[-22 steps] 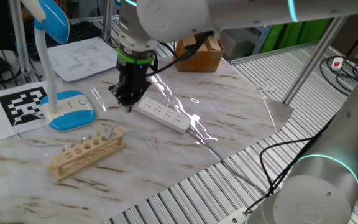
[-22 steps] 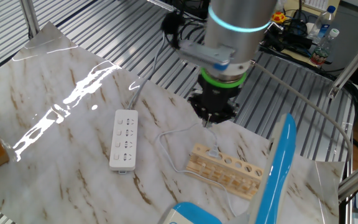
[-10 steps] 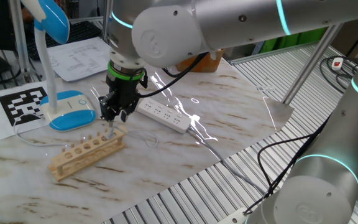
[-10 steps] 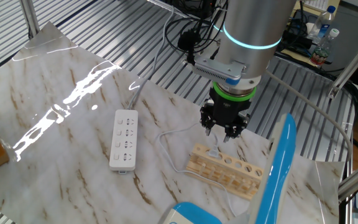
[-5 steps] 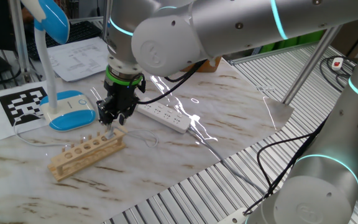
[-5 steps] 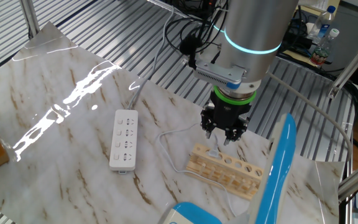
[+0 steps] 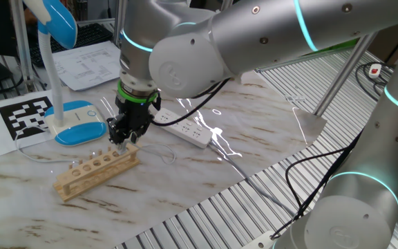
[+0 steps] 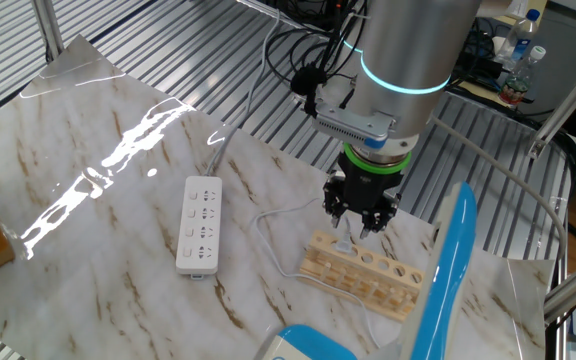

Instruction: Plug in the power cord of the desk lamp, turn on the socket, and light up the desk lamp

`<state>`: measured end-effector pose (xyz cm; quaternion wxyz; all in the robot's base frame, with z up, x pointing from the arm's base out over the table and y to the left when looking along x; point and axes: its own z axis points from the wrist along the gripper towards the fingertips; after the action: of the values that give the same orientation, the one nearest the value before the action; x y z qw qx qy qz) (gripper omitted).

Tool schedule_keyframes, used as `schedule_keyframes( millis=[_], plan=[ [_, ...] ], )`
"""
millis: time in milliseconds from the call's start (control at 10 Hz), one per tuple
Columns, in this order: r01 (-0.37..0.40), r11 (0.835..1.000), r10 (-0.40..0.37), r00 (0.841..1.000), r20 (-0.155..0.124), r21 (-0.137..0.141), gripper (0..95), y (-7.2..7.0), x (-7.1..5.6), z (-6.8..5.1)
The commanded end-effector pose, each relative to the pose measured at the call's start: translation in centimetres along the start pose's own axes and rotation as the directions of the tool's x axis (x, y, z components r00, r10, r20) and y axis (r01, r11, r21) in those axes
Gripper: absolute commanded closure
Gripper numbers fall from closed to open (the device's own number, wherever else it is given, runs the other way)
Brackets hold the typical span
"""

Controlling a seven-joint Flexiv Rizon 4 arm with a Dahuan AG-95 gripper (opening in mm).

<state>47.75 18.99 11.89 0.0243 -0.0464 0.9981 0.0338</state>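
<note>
Nearest in one fixed view, the light wooden rack with round holes [image 7: 96,168] is lying flat on the marble-patterned tabletop [image 7: 206,173]. The thin whitish power cord [image 7: 159,153] is trailing past the rack's end, curling in a small loop on the marble; its small plug [image 8: 343,243] is sitting at the rack's end, right under the arm. The black two-finger gripper [image 7: 121,139] is pointing straight down, hovering just above that end of the rack, jaws standing partly open with the plug's top between them; contact with the plug cannot be told. Just behind it, the long flat white power strip socket [image 7: 181,128] is lying on the tabletop, apart from the rack, no plug in its outlets. Left of the gripper, the white-and-blue desk lamp [image 7: 79,122] is standing upright on its oval blue-topped base, neck rising to the blue-and-white head at the top edge. Beside the base a black-and-white marker sheet [image 7: 25,114] is lying flat. Farther back, printed papers [image 7: 92,63] and a brown cardboard box [image 7: 224,59] are sitting.
</note>
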Motion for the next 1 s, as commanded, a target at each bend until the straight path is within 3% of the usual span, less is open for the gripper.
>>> schedule_keyframes(
  millis=[100, 1000],
  plan=[
    [-0.004, 1.0, 0.004, 1.0, 0.003, -0.007, 76.0, 0.0, 0.0, 0.5],
    [-0.019, 1.0, 0.02, 0.999, 0.034, -0.018, 76.0, 0.1, 0.0, 1.9]
  ],
)
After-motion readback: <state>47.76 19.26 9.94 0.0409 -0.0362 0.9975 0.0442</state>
